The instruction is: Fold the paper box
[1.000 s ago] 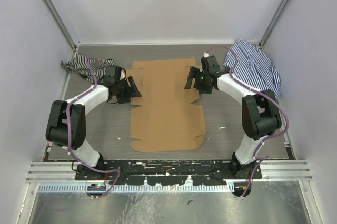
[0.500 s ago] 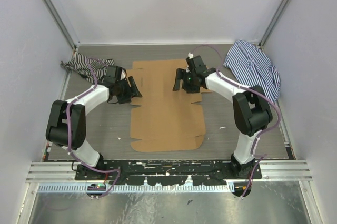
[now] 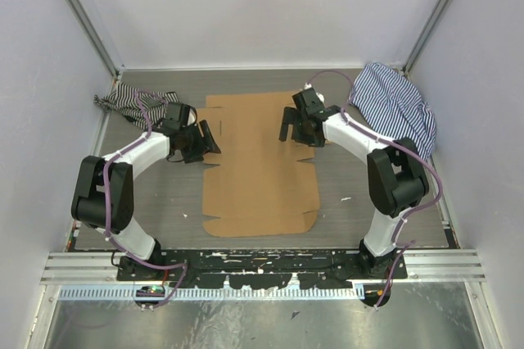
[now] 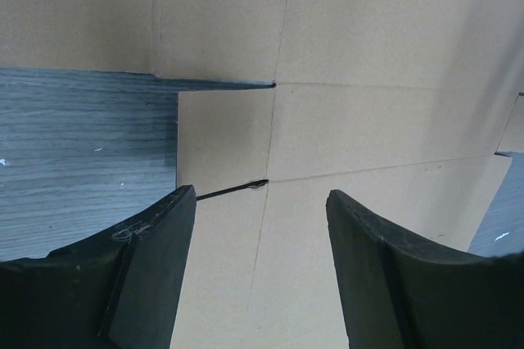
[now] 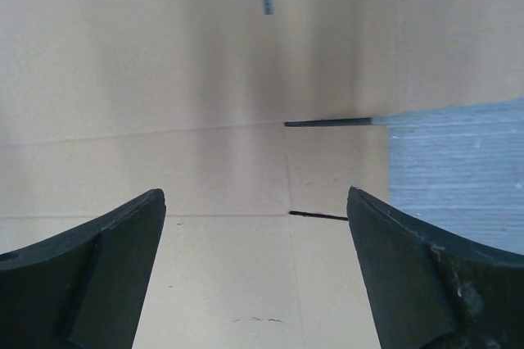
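The paper box (image 3: pixel 258 165) is a flat brown cardboard sheet with flaps and slits, lying unfolded in the middle of the grey table. My left gripper (image 3: pixel 208 138) is open and empty over its left edge; the left wrist view shows the cardboard (image 4: pixel 368 120) and a slit between my spread fingers (image 4: pixel 155 275). My right gripper (image 3: pixel 291 126) is open and empty over the sheet's upper right part; the right wrist view shows the cardboard (image 5: pixel 164 103) and two slits near the table.
A dark striped cloth (image 3: pixel 131 106) lies at the back left beside the left arm. A larger blue-striped cloth (image 3: pixel 397 107) lies at the back right. Grey walls enclose the table on three sides.
My right gripper moved left from the sheet's right edge onto the cardboard, then drew back slightly right. The left arm and the sheet have not moved.
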`<state>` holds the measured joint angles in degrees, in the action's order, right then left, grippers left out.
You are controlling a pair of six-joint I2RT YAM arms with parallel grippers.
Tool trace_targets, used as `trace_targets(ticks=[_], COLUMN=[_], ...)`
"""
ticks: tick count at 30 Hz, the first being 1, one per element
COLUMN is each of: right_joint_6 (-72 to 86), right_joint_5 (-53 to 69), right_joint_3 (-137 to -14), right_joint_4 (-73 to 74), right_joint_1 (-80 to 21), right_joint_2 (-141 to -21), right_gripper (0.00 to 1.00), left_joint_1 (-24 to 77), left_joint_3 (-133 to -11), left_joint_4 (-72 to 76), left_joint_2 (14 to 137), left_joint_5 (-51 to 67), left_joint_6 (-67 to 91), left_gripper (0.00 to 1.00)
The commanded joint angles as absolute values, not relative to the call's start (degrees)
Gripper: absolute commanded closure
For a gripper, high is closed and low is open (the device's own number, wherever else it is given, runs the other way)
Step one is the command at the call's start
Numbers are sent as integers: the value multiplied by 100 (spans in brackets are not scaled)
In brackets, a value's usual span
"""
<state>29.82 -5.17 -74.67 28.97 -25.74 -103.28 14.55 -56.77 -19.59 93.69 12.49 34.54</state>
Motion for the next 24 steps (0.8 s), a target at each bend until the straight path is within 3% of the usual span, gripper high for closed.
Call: trace_targets(ticks=[1,24], right_joint_6=[3340,3049], right_joint_5=[-861,87], right_joint_3=[-7192,-6851], right_joint_4=[2900,2210], right_joint_1=[-2309,-2071], right_joint_2=[-9914,-10253], right_gripper=[2,5], left_joint_1=[1476,1462], left_joint_3=[-5897,-5878], left_joint_4=[-2080,-2383], left_joint_2=[9354,9200], left_joint_5=[1205,432], left_joint_6=[3393,3256], left_gripper=[28,24])
